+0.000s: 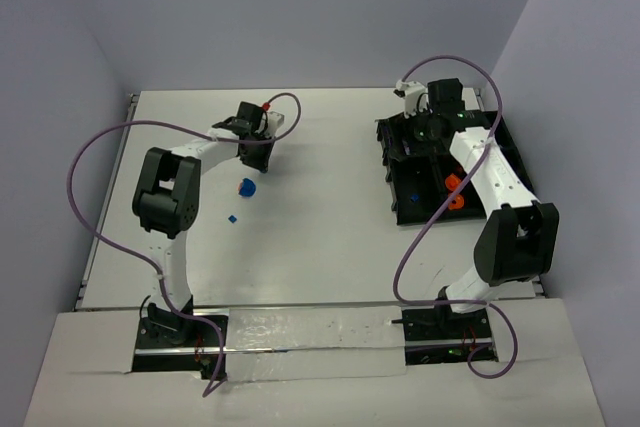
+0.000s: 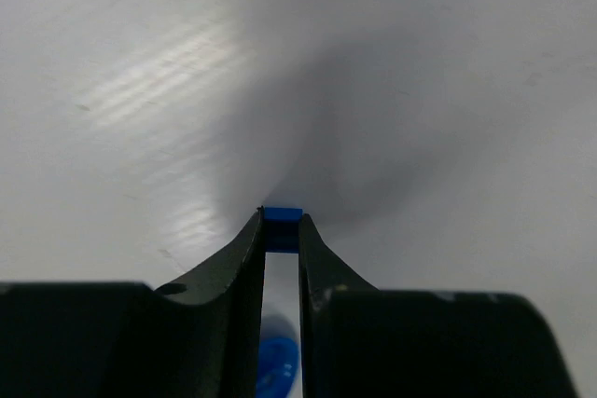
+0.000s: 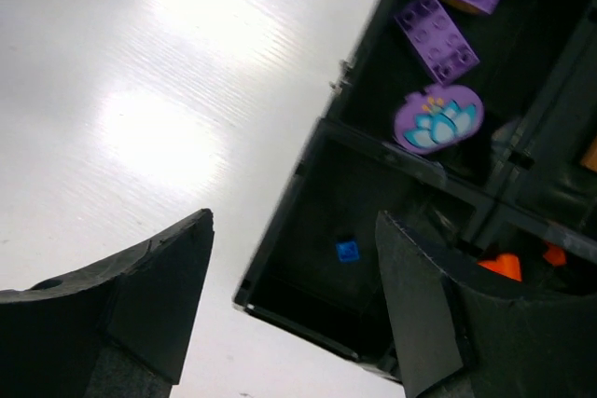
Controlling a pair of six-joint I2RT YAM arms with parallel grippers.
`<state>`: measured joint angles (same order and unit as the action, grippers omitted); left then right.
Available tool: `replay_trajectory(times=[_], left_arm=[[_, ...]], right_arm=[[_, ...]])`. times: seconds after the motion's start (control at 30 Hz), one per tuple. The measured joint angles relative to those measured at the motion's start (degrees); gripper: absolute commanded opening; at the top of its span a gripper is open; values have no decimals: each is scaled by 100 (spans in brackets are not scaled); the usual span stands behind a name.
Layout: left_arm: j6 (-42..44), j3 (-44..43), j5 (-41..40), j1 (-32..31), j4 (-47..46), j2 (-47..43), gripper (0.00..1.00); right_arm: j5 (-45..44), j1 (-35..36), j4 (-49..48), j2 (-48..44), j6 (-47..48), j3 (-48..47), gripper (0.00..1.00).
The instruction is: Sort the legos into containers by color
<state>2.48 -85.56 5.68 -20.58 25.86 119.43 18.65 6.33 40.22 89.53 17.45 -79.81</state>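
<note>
White table [image 1: 320, 247] from above. Left pincer [image 1: 262, 155] poised just beyond a blue rounded piece [image 1: 246, 187]; further back toward the arm bases, a loose blue brick [image 1: 232, 217] lying alone. Right pincer [image 1: 422, 129] over the far-left part of the black tray [image 1: 392, 209], with orange pieces [image 1: 455, 192] in a compartment on the near side of its fingers.

Left wrist view: pressed together on a small blue brick [image 2: 282, 219], pinched at the very tips (dark shadow fanning out ahead on the tabletop). Whether lifted off the surface, cannot tell. Behind the tips, seen through the gap, the blue rounded piece, blurred.

Right wrist view: spread wide, nothing between the fingers. Bare table ahead of the left finger. Just ahead of the right finger, a tray compartment with a tiny blue square [image 3: 347, 251] on its floor. Farther ahead, another compartment holding two purple studded bricks [image 3: 437, 34] and a round purple tile [image 3: 437, 118] printed with a teal-and-white lotus flower.
</note>
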Motion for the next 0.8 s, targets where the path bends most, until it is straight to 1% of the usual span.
replay_trajectory(times=[0.13, 0.23, 0.33, 0.4, 0.47, 0.57, 0.63, 0.7, 0.8], left_arm=[[-586, 146, 1370, 100, 81, -398, 4], [-1440, 420, 2574, 191, -272, -1118, 4], [-2526, 850, 3679, 259, -1109, -1924, 4], [-3439, 1277, 4382, 276, -2047, -2374, 4], [-4358, 1686, 4938, 295, -2991, -2609, 4], [-5843, 2295, 5475, 342, -4451, -2638, 3], [-6714, 2668, 5674, 393, -5256, -2587, 2], [-7312, 2819, 5792, 433, -5705, -2534, 2], [-7884, 2833, 5897, 448, -6251, -2506, 1]], right_arm=[[230, 389, -134, -39, -91, -30, 89], [465, 827, -318, -78, -177, -100, 91], [736, 1262, -593, -100, -272, -220, 93], [926, 1518, -727, -99, -319, -331, 93], [1131, 1735, -838, -102, -350, -449, 93], [1413, 1993, -1051, -157, -350, -505, 92], [1526, 2139, -1099, -194, -346, -518, 89], [1593, 2264, -1105, -196, -331, -597, 88], [1677, 2393, -1108, -196, -309, -702, 84]])
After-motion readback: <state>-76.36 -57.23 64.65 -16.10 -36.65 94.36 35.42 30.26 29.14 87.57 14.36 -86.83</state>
